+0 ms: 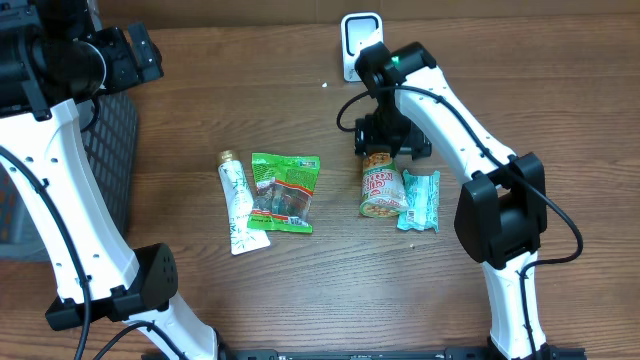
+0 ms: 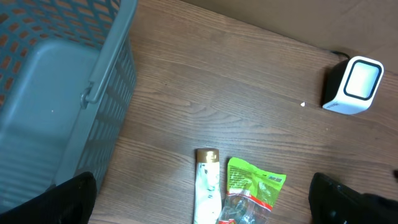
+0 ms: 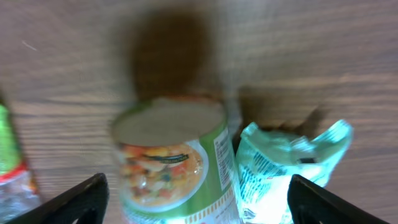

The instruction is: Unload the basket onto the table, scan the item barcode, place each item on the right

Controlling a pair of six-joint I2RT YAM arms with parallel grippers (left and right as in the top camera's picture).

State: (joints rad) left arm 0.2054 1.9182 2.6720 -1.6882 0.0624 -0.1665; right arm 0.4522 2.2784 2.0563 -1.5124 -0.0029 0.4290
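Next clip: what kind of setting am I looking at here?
Probably a mock shop checkout on a wooden table: a white barcode scanner stands at the back, groceries such as a food can and a green snack packet lie spread out, and a grey plastic basket sits alongside.

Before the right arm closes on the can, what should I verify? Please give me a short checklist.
1. Right jaws open: ok.
2. Can under them: ok.
3. Only the can within their span: not ok; teal packet lies right beside it.
4. Can's barcode side known: cannot tell; the wrist picture is blurred.
5. Scanner unblocked: ok.
6. Left jaws open, away from the can: ok.
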